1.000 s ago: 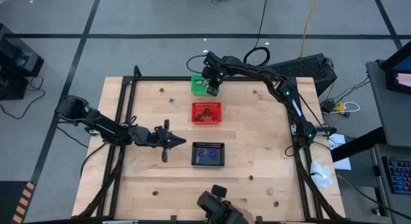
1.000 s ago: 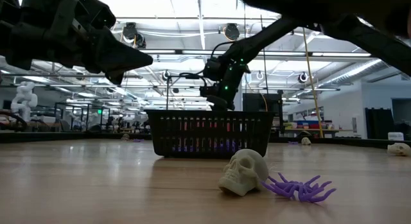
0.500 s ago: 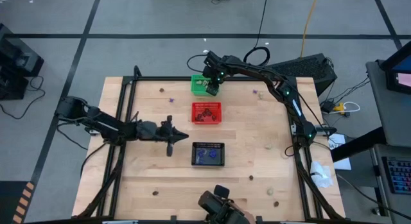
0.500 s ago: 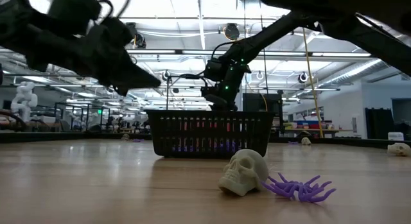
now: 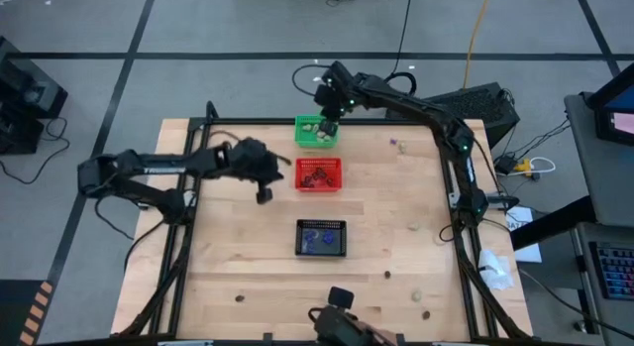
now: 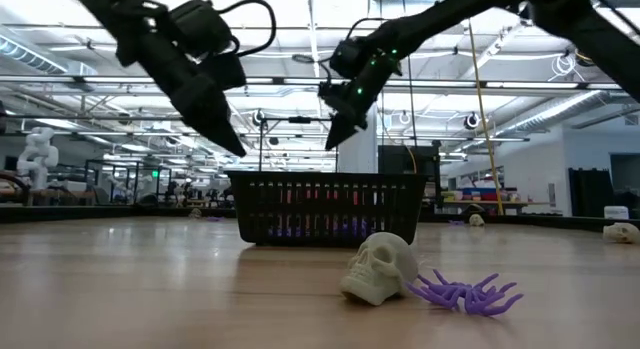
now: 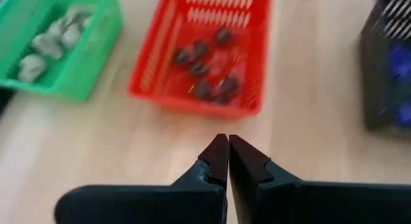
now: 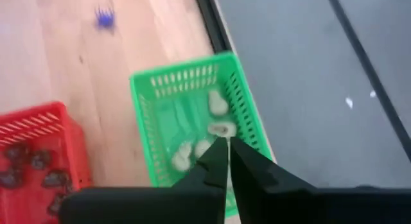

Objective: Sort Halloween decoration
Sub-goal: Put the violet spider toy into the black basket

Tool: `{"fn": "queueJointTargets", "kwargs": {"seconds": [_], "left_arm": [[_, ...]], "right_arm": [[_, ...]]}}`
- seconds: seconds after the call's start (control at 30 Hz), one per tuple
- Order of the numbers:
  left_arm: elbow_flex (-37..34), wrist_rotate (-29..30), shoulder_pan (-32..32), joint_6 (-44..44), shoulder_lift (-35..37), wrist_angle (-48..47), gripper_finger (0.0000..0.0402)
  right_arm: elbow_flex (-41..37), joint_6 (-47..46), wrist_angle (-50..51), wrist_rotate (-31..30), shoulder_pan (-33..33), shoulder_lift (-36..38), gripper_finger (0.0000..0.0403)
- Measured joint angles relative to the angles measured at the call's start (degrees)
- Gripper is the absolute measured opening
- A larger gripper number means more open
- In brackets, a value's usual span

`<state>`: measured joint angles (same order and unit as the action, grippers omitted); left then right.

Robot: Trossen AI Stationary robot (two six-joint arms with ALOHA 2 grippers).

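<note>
Tiny trinkets lie scattered on the wooden table: a cream skull point(image 6: 380, 269) with a purple spider point(image 6: 465, 292) beside it at the near edge, another purple one point(image 5: 394, 143) by the far right corner, and cream point(image 5: 414, 225) and brown point(image 5: 387, 276) ones on the right. My left gripper point(image 5: 282, 164) point(image 7: 228, 144) hangs shut in the air just left of the red basket point(image 5: 319, 174), pointing down at it. My right gripper point(image 5: 327, 113) point(image 8: 227, 147) is shut above the green basket point(image 5: 317, 131), which has cream skulls point(image 8: 218, 128) in it. Neither gripper shows anything between its fingers.
The black basket point(image 5: 322, 238) with purple pieces sits nearer than the red one, which holds dark brown pieces point(image 7: 205, 63). All three baskets stand in a row down the table's middle. A black metal frame point(image 5: 188, 187) edges the table. A small purple spider lies left of the green basket.
My left gripper has swung from beside the black basket toward the far edge, ending left of the red basket, with its fingers tipped from level to steeply downward. My right gripper has risen from the green basket and shifted slightly toward the far edge.
</note>
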<state>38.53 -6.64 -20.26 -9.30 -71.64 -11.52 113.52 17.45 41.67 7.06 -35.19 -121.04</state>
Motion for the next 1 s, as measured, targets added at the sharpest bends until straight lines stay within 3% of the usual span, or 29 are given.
{"fn": "queueJointTargets", "kwargs": {"seconds": [0.13, 0.33, 0.6, 0.83, 1.0], "left_arm": [[6.07, 0.14, -4.41, -5.69, 0.04, -11.18, 0.0008], [11.46, 3.7, -11.14, -9.98, -2.75, -21.81, 0.0001], [13.99, 4.28, -16.94, -13.11, -13.69, -25.16, 0.0004], [15.58, 6.89, -17.54, -14.58, -18.96, -21.48, 0.0061], [15.58, 7.58, -17.5, -17.08, -22.55, -19.84, 0.0117]], "right_arm": [[-10.01, -0.68, -8.78, 0.71, 0.08, 5.42, 0.0003], [-34.67, -4.93, -28.7, 0.73, 0.37, 17.74, 0.0001], [-62.41, -12.61, -49.46, 0.26, 3.11, 37.79, 0.0001], [-73.1, -13.35, -55.15, -7.12, 7.79, 50.06, 0.0], [-75.27, -12.68, -55.19, -7.36, 10.35, 53.28, 0.0]]}}
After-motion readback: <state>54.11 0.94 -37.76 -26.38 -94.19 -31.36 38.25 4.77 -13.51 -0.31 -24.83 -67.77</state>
